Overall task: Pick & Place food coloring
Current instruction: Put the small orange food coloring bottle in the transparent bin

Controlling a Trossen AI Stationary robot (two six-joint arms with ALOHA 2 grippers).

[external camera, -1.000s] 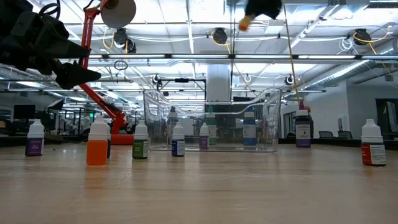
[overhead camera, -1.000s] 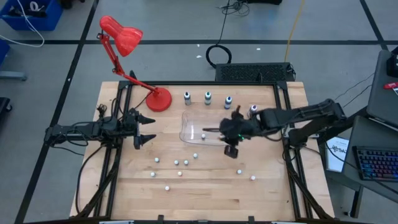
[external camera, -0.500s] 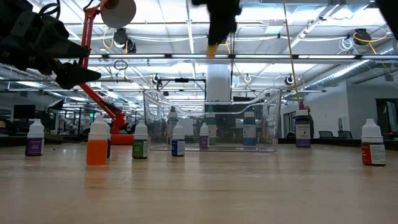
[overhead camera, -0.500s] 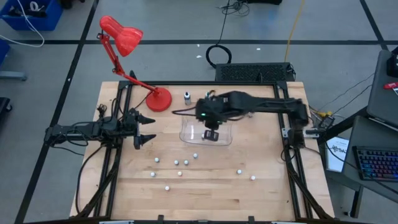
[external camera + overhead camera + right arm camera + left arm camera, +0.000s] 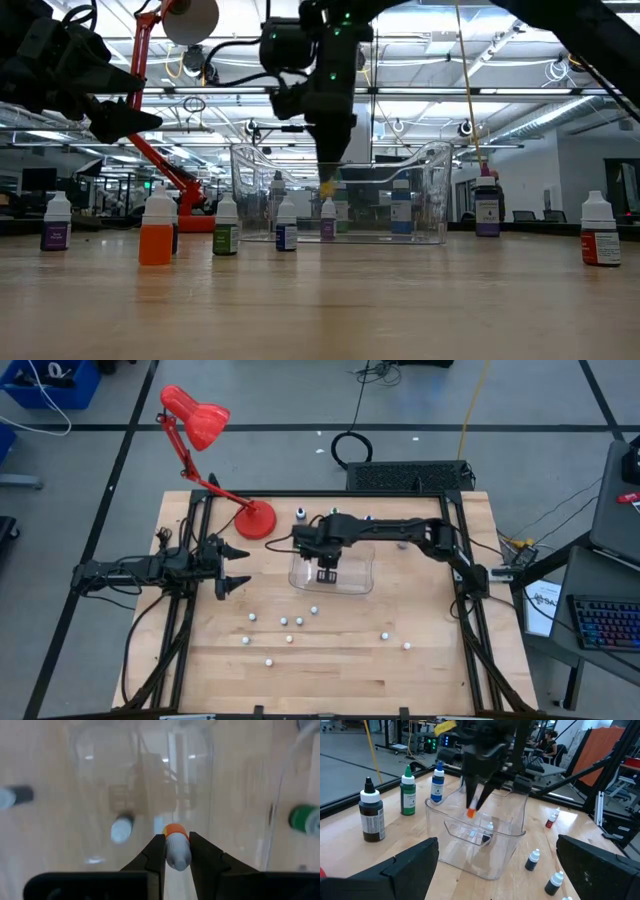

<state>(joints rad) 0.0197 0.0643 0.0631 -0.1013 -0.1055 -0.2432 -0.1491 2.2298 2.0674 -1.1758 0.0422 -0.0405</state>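
High view: my right gripper (image 5: 326, 573) reaches across the table (image 5: 330, 670) and hangs over the clear plastic bin (image 5: 362, 582), while my left gripper (image 5: 235, 567) waits near the left edge with its fingers spread wide and nothing between them; a red desk lamp (image 5: 200, 420) stands at the far left corner, and small bottles with pale caps are scattered over the near half of the table. Low view: my right gripper (image 5: 327, 186) points straight down above the bin (image 5: 430, 200), its fingers clenched on a small orange bottle (image 5: 327, 188) held just below the rim; other bottles stand in a row on the wood, among them an orange one (image 5: 156, 232), a green-labelled one (image 5: 226, 228) and a blue-labelled one (image 5: 286, 226). Left wrist view: the orange bottle (image 5: 472, 812) hangs inside the mouth of the bin (image 5: 517, 827), clear of the floor, where another small bottle (image 5: 487, 831) stands; a dark bottle (image 5: 371, 812), a green bottle (image 5: 408, 791) and a blue bottle (image 5: 437, 783) stand upright beside the bin. Right wrist view: my two fingers (image 5: 155, 852) grip the orange bottle (image 5: 175, 847) near its white cap, base down toward the bin floor.
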